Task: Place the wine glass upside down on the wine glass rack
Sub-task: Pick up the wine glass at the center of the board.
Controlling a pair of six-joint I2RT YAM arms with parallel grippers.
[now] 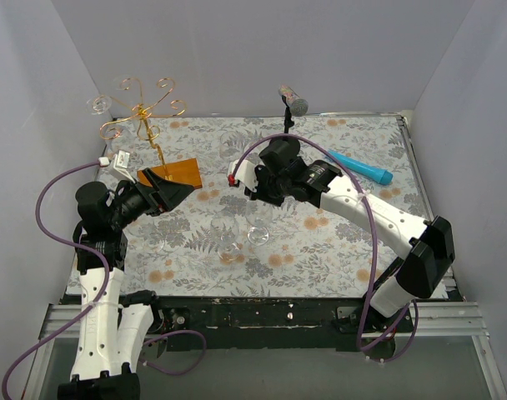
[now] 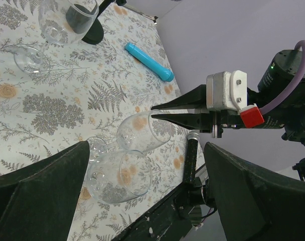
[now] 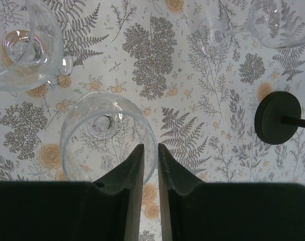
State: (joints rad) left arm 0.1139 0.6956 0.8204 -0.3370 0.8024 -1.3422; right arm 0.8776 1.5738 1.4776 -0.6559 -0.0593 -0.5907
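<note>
Progress looks early. At the far left the wine glass rack (image 1: 178, 172) stands on its wooden base; a clear shape (image 1: 98, 104) by its leftmost curl is too small to identify. Just beside the base, the left gripper (image 1: 172, 194) hangs with its fingers spread wide, carrying nothing. Mid-table, the wine glass (image 3: 92, 150) sits upright on the floral cloth, a second glass (image 3: 22, 45) close by. The right gripper (image 3: 151, 150) has its fingers nearly together, either side of that glass's rim; I cannot tell whether they press it. Lifting, inverting and hanging the glass all appear to remain. A microphone stand (image 3: 278, 118) sits further right.
</note>
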